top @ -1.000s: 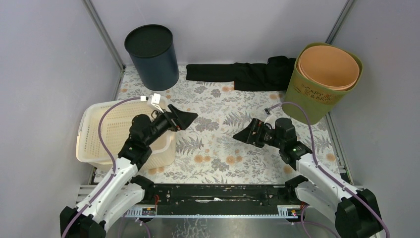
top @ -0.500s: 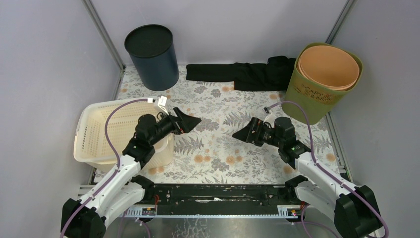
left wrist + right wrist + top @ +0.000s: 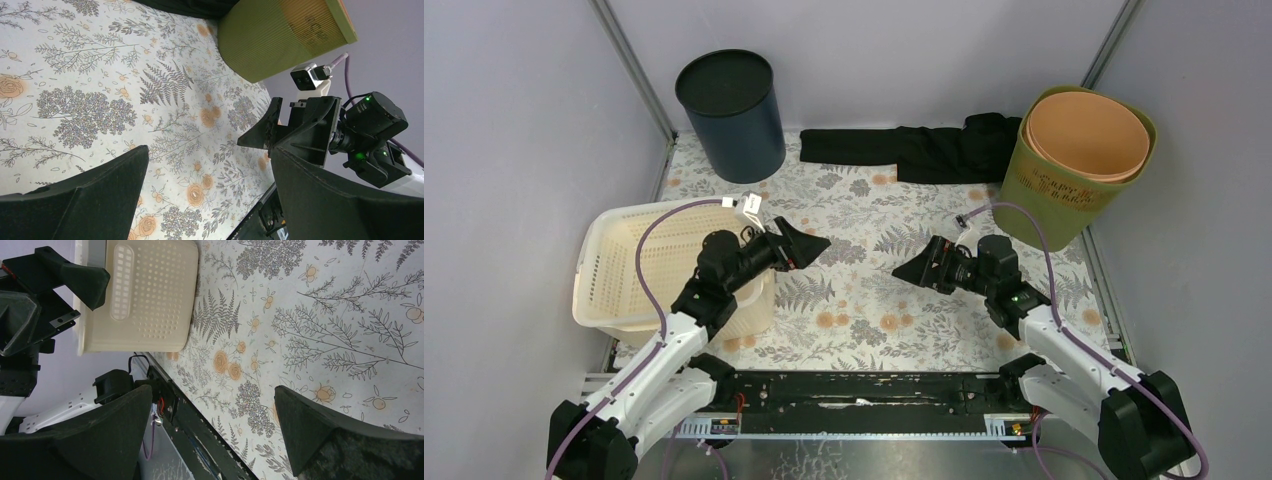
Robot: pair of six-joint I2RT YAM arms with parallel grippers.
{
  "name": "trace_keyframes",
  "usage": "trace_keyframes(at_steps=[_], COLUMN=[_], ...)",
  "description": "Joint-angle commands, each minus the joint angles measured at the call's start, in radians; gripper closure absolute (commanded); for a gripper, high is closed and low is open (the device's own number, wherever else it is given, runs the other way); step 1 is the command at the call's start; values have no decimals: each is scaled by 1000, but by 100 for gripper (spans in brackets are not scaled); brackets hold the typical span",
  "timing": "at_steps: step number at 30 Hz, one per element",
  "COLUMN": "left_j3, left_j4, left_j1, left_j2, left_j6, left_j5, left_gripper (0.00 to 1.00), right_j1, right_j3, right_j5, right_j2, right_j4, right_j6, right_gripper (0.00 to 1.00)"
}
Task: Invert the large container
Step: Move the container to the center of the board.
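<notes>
Now the left gripper (image 3: 806, 241) and right gripper (image 3: 913, 267) point at each other mid-frame, fingers wide apart, holding nothing. The basket (image 3: 592, 262) sits at the left, open side up.

Soft, even light from overhead keeps everything bright, and shadows on the worktop (image 3: 864, 300) are faint. Close to each wrist lens, my left fingers (image 3: 75, 205) and right fingers (image 3: 345, 440) look dark, grainy and slightly soft, while the flowered pattern beyond them is crisp.
</notes>
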Motion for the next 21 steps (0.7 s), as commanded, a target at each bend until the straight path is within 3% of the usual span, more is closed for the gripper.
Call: trace_keyframes(at_steps=[1,21], left_j3=[7,13], left_j4=[-14,-21], left_j1=[6,6], left_j2=[-4,-1], left_j6=[29,29], left_j5=[-10,-8], left_gripper=[0,0], right_j1=[-2,-2], right_j3=[47,40], right_j5=[-32,-55], right_j2=[9,39], right_j4=[52,99], right_j6=[-13,8], right_gripper=[1,1])
